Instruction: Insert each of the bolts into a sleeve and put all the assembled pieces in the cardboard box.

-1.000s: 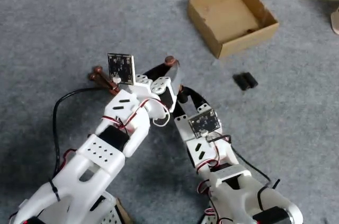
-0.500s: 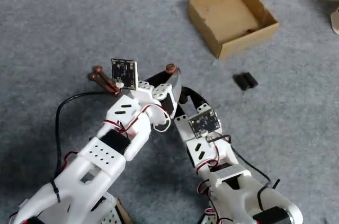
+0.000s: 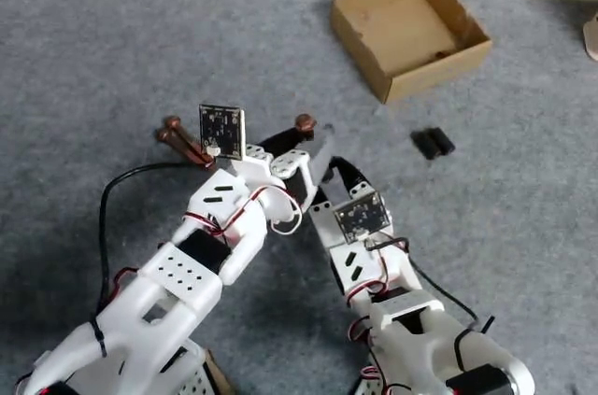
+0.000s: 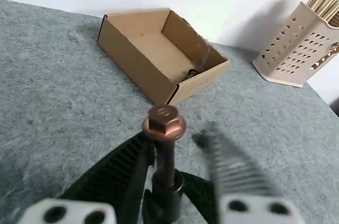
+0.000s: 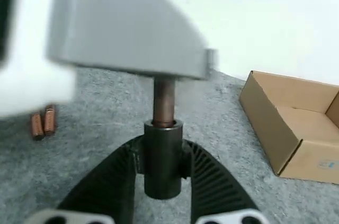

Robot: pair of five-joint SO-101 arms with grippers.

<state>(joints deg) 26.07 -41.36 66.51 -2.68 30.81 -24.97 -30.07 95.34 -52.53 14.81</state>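
Bolt (image 4: 164,128) stands upright in its sleeve (image 5: 163,160) at mid-scene, near-left of the cardboard box (image 3: 434,68). The right fingers (image 5: 114,176) clamp the sleeve, while the left fingers (image 4: 124,168) gape around the shank. Rigid, smooth metal (probably slippery, fairly light): hold the sleeve's body. How deep the shank sits is hidden.

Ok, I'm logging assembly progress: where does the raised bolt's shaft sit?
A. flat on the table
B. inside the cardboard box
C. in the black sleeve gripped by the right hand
C: the bolt runs shaft-first down into the top of the black sleeve, which is clamped in the right hand.
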